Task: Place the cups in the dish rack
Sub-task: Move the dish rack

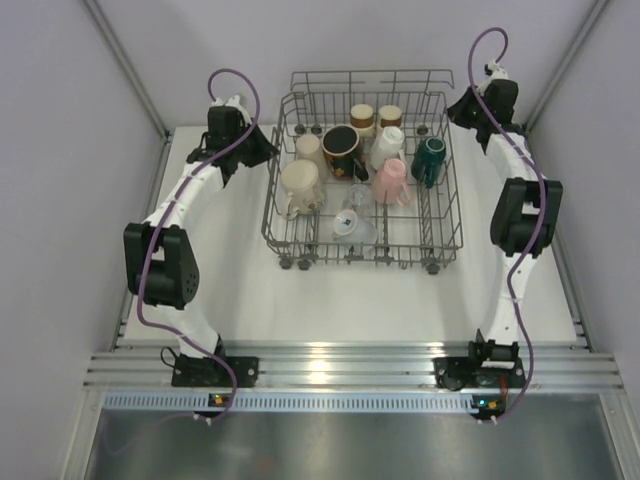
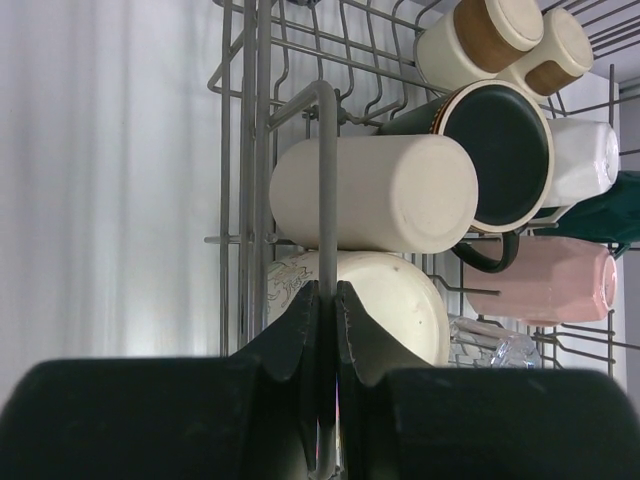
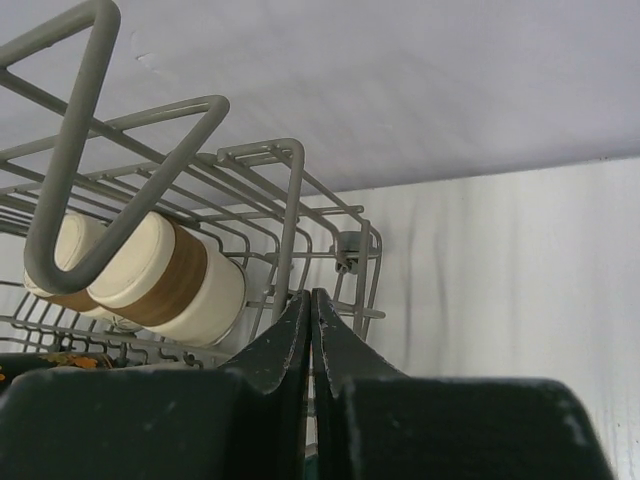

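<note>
**Overhead view.** The rack (image 1: 400, 252) stood in the middle of the table (image 1: 230, 290), between your two arms, and every cup in view sat inside it. In the far row were two brown-banded cups (image 1: 362, 117), side by side. The next row held, from left to right, a cream cup (image 1: 310, 147), a black mug (image 1: 342, 148), a white cup (image 1: 388, 145) and a green mug (image 1: 430, 158). Nearer you were a large cream mug (image 1: 300, 185) and a pink cup (image 1: 390, 180). A clear cup (image 1: 350, 225) sat closest to the front wall.

**Left wrist view.** Your left gripper (image 2: 327, 292) was at the rack's left side, its jaws pinching one level grey wire of the rim. The wire ran away from between the fingertips and bent at the far end. Just behind it the cream cup stood mouth down, with the black mug beyond.

**Right wrist view.** Your right gripper (image 3: 311, 297) was at the rack's far right corner. Its jaws were pressed together with nothing visible between them. The tips were just beside an upright corner wire, and you could not tell whether they touched it. The brown-banded cups stood inside the rack to the left
</note>
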Action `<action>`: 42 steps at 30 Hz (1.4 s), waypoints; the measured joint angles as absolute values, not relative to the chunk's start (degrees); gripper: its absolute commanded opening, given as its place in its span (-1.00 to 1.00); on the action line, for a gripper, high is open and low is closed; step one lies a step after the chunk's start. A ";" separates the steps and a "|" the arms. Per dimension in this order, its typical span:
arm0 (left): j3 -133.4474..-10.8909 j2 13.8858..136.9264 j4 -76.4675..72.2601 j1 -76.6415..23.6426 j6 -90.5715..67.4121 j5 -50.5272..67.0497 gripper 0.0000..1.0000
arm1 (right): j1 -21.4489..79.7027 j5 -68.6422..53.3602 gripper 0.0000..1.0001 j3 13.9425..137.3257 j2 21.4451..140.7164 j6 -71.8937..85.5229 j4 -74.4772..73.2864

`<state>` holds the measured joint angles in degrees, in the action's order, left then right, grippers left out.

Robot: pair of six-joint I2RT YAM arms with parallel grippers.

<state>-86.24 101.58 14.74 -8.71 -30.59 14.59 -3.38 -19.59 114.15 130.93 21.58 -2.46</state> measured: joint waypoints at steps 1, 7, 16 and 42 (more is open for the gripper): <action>-86.24 101.58 14.72 -8.71 -30.59 14.55 -0.81 | -3.38 -19.62 -1.00 114.15 130.93 21.58 -2.46; -86.26 101.75 13.23 -9.69 -30.79 13.50 0.18 | -3.22 -19.31 -0.71 114.06 130.91 21.78 -2.61; -91.46 100.95 15.79 -10.85 -27.49 10.04 0.96 | -6.87 -19.64 0.99 99.20 119.33 25.04 -4.23; -77.78 70.13 19.22 -10.96 -25.43 26.68 0.96 | -8.43 -24.08 0.99 71.94 62.96 24.60 -18.87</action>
